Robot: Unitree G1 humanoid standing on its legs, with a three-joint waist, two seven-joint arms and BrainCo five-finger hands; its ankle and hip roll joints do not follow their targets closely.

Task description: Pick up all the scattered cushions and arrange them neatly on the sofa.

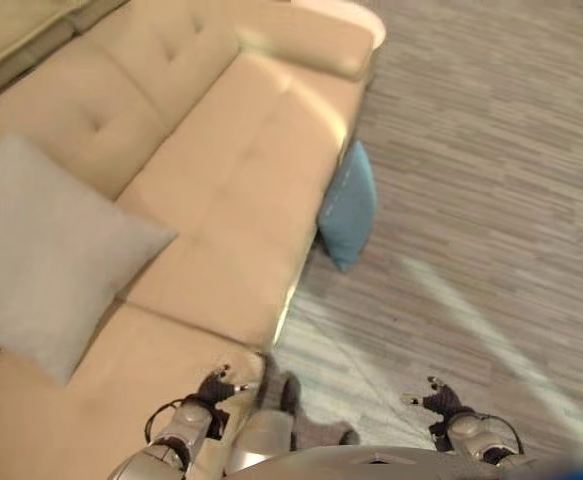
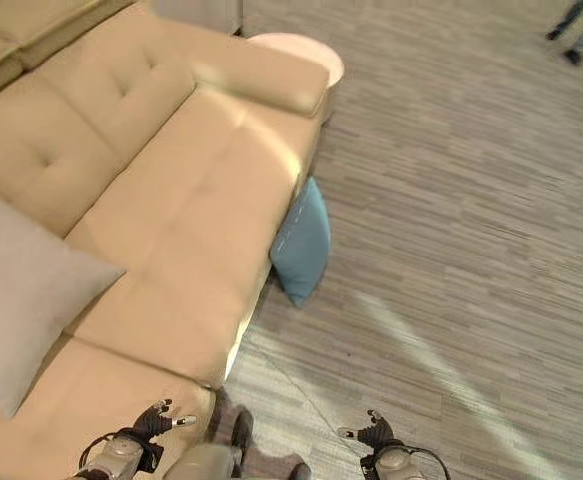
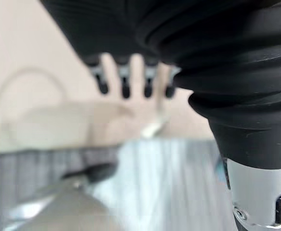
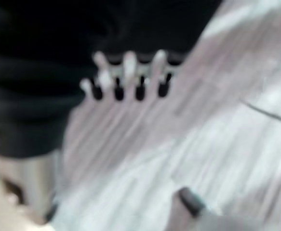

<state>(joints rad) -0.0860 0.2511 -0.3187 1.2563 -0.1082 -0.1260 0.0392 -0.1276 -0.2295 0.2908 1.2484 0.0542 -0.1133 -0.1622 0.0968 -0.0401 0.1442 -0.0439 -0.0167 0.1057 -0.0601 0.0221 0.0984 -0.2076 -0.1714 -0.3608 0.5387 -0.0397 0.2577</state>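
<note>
Fingers on both hands hang straight and loose, holding nothing. Left hand (image 1: 214,388) hovers low at the near edge, over the front corner of the beige sofa (image 1: 226,180); right hand (image 1: 441,400) hovers over the grey striped floor (image 1: 491,200), well apart from the left one. From the left wrist, the fingers (image 3: 125,82) point at the sofa's pale upholstery; from the right wrist, the fingers (image 4: 140,84) point at the floor.

One grey cushion (image 1: 46,255) leans on the sofa's backrest at the left, its lower corner on the seat. One blue cushion (image 1: 350,205) stands on edge on the floor, leaning against the sofa's front, far from both hands. At the sofa's far end, a round white side table (image 2: 301,48) sits just behind the armrest. A person's legs (image 2: 576,25) show at the far right.
</note>
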